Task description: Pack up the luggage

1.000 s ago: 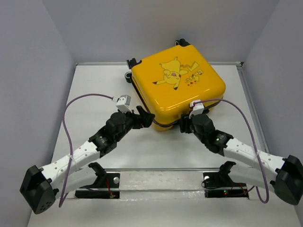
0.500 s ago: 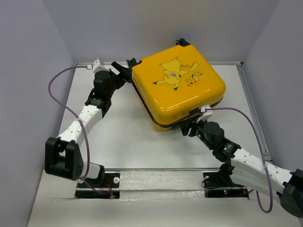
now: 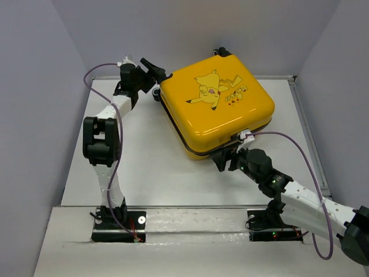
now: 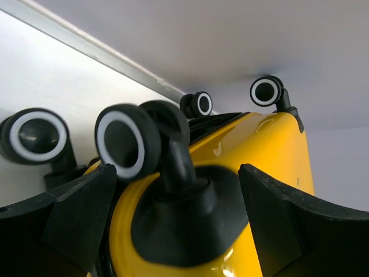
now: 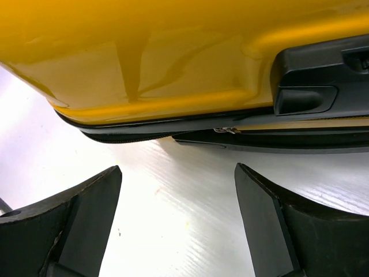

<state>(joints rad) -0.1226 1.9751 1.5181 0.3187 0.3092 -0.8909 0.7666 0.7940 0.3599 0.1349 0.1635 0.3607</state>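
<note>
The yellow luggage (image 3: 216, 104) with the Pikachu print lies flat and closed at the back middle of the table. My left gripper (image 3: 154, 72) is open at its far left corner. In the left wrist view my left gripper (image 4: 176, 208) has its fingers on either side of a black wheel mount (image 4: 179, 213), and a black-and-white wheel (image 4: 122, 140) stands above it. My right gripper (image 3: 222, 158) is open just off the near corner. In the right wrist view my right gripper (image 5: 176, 190) is over bare table, with the black zipper trim (image 5: 132, 130) and a black handle (image 5: 311, 95) ahead.
A raised rail (image 3: 308, 133) runs along the table's right edge, and another (image 4: 98, 55) along the back. Grey walls close in the left, back and right sides. The arm bases (image 3: 121, 222) sit at the near edge.
My left arm has swung from the suitcase's near left side up to its far left corner by the wheels. My right gripper has drawn back slightly from the near corner.
</note>
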